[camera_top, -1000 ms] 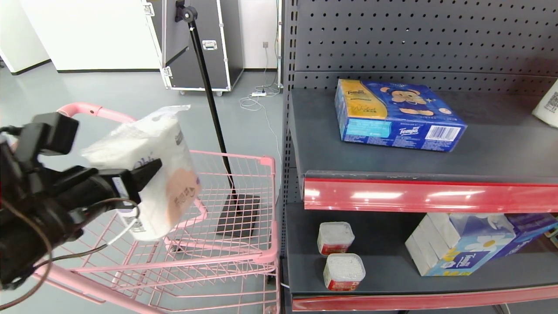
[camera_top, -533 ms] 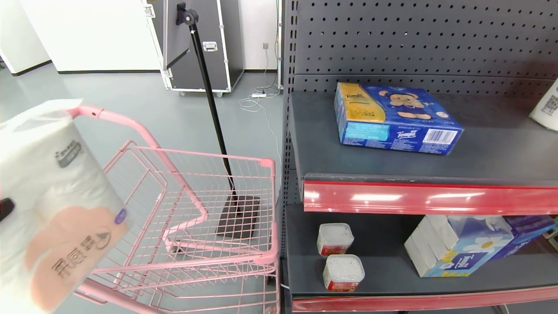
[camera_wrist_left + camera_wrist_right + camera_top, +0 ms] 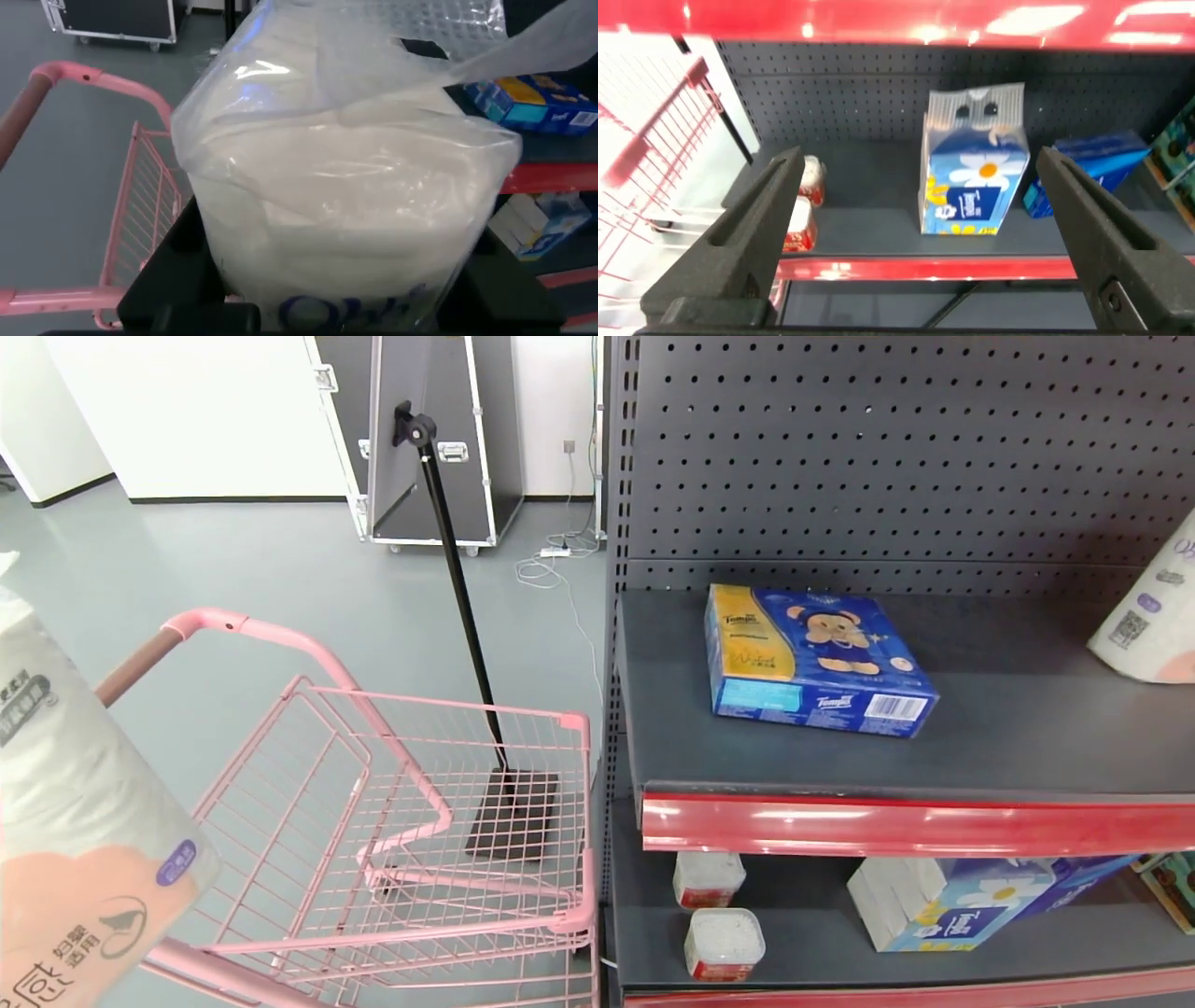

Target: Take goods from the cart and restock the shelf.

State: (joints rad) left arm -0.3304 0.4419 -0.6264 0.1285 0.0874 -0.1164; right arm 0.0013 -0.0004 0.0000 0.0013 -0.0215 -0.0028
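Observation:
A white plastic-wrapped pack of toilet rolls hangs at the near left, beside the pink wire cart. My left gripper is shut on the pack of toilet rolls, with a black finger on either side of it. The dark shelf stands to the right of the cart. My right gripper is open with nothing between its fingers, level with the lower shelf board and facing a daisy-printed tissue pack.
A blue tissue box lies on the upper board, and another roll pack leans at its right edge. Two small tubs and tissue packs sit on the lower board. A black stand rises behind the cart.
The left gripper has carried the pack from above the cart to the near left, closer to the head camera. The head view itself has shifted, so the shelf sits lower in the picture.

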